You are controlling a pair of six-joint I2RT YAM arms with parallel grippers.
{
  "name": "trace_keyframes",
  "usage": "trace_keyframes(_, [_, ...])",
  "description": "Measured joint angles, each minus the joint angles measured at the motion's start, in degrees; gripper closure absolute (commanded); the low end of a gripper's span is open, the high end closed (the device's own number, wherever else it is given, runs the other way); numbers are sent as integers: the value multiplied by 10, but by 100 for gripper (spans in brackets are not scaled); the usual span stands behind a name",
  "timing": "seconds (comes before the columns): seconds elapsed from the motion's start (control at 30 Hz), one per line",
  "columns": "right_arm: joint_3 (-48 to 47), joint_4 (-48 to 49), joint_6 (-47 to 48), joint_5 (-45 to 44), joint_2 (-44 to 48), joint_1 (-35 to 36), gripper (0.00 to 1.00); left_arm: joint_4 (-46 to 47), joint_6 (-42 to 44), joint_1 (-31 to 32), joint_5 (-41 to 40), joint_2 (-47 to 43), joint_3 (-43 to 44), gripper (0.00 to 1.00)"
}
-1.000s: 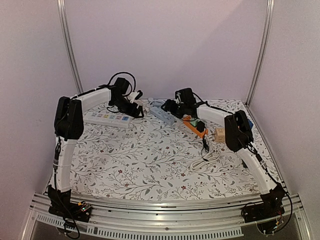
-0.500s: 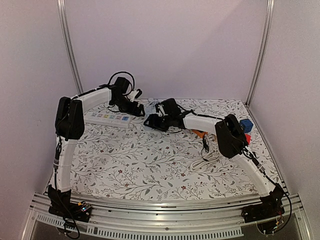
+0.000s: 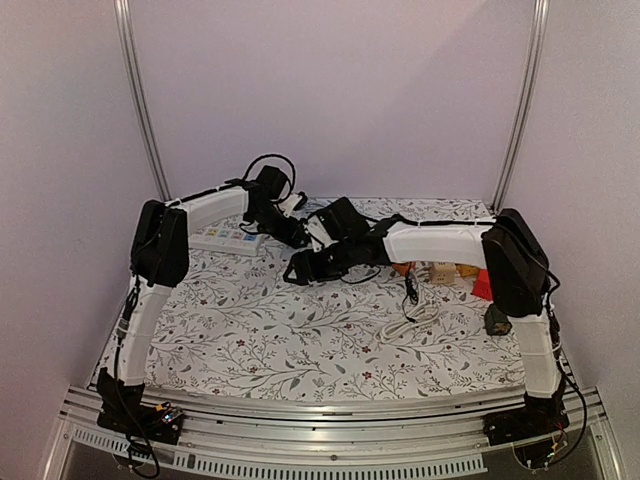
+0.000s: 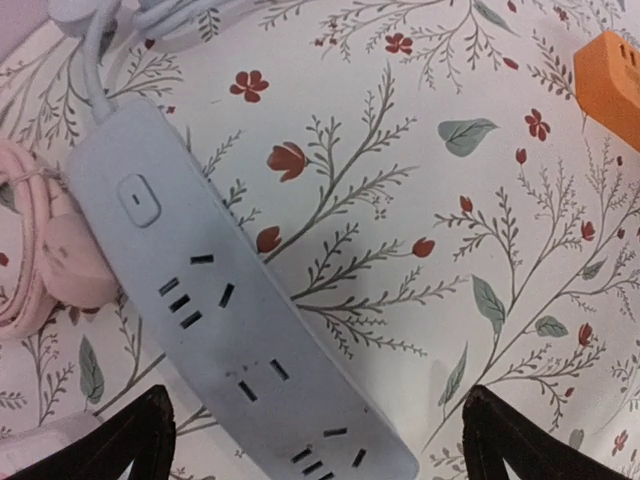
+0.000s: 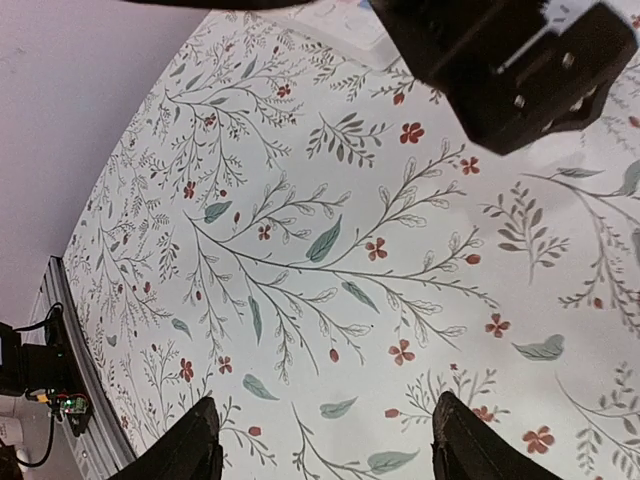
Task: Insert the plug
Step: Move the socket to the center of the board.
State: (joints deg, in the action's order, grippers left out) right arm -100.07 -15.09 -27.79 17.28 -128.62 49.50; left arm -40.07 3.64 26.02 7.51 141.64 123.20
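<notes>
Left fingers (image 4: 135, 440) open over power strip (image 4: 230, 340), pink plug (image 4: 70, 265) beside it ungrasped; right fingers (image 5: 200, 450) apart, empty. Crowding risks a clash.

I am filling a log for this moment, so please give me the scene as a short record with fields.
left gripper: open, empty, above grey power strip
right gripper: open, empty, over flowered tablecloth
grey power strip: flat, visible sockets free
orange power strip: apart from grey one
held: nothing
</notes>
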Motion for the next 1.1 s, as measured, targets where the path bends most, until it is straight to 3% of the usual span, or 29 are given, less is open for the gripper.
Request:
trace_keyframes(0.1, [62,-15,32,-52,106,-7,24,-10,2,16,-29,51,47,4])
trace_keyframes(0.17, [91,-28,50,-91,172,-10,20,-14,7,21,-43,76,66,13])
trace_keyframes(0.23, [113,-41,65,-131,224,-12,13,-21,5,23,-52,82,81,31])
trace_keyframes(0.3, [140,-54,79,-169,274,-12,2,-31,2,23,-56,84,85,55])
trace_keyframes(0.37, [166,-69,93,-209,313,-12,1,-40,-5,23,-56,84,85,81])
trace_keyframes(0.43, [188,-81,102,-240,341,-12,1,-39,-1,22,-57,81,82,98])
trace_keyframes(0.6, [234,-114,120,-287,406,-29,1,-10,21,21,-28,10,-42,100])
trace_keyframes(0.77, [259,-130,127,-306,459,-61,1,4,35,18,-15,-123,-240,100])
trace_keyframes(1.1, [270,-145,146,-311,493,-64,1,-17,138,4,8,-289,-468,100])
